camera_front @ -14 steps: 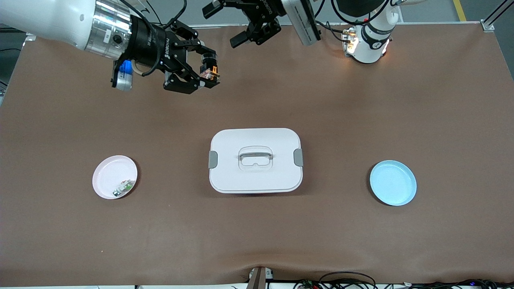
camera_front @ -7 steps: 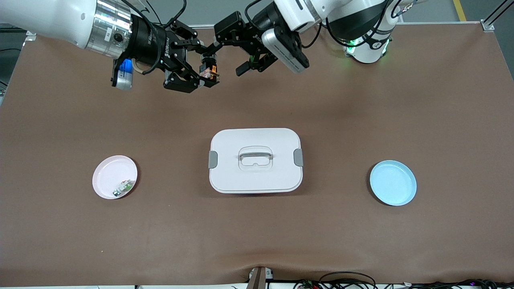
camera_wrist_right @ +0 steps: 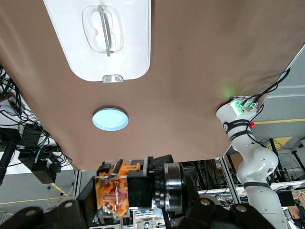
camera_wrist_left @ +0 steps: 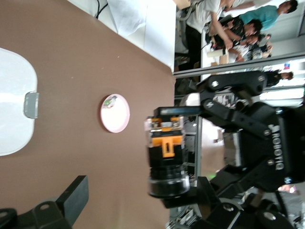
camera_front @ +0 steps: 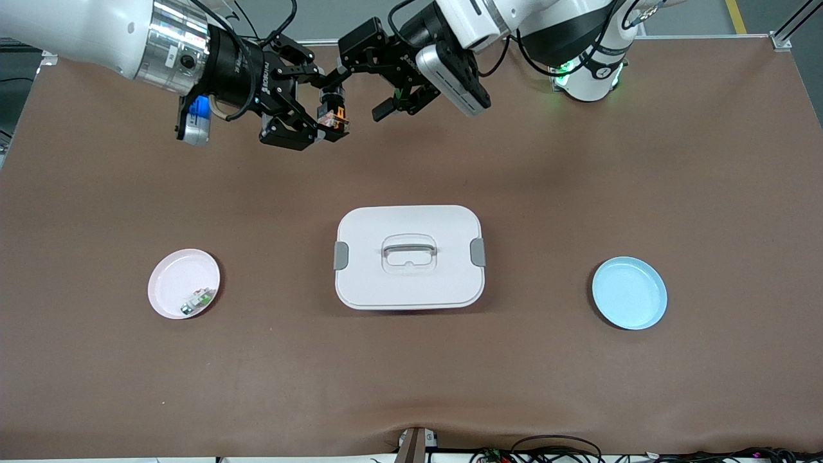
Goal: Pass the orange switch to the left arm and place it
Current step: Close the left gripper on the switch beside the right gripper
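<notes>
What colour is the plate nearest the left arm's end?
Pink plate, clearest in the front view.

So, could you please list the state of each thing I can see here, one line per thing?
right gripper: shut on the orange switch, up in the air.
left gripper: open, fingers on either side of the switch, not closed yet.
orange switch: held in the air.
box: lid on, side latches down.
pink plate: holds a small white-and-green part.
blue plate: empty.
</notes>
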{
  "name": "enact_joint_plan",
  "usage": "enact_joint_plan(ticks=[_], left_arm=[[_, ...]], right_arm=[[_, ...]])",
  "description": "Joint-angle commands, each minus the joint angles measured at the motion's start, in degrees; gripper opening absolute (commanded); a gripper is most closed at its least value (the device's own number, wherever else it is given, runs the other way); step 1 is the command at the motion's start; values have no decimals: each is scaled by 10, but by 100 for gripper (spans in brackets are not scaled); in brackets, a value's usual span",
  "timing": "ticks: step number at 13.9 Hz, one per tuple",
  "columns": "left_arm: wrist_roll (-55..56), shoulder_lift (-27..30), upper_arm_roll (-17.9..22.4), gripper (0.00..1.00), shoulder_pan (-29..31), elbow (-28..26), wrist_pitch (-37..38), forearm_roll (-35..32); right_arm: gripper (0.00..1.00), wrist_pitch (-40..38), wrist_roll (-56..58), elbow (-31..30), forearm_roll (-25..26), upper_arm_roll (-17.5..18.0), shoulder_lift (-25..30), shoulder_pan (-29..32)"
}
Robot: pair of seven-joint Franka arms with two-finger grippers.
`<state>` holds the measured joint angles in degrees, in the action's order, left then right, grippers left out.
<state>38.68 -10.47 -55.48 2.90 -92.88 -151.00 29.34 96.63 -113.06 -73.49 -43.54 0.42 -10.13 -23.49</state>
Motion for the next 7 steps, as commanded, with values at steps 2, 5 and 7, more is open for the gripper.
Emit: enact_joint_plan(ticks=[2, 5, 7], left_arm=[[31, -18, -2, 100, -10, 16, -37, -18], [32, -41, -2, 100, -23, 17, -55, -40], [32, -60, 0, 100, -39, 17, -82, -53]], right_arm=[[0, 7, 9, -14, -1, -2, 16, -2], [0, 1, 18, -14, -1, -2, 16, -2], [0, 1, 24, -14, -1, -2, 17, -2]])
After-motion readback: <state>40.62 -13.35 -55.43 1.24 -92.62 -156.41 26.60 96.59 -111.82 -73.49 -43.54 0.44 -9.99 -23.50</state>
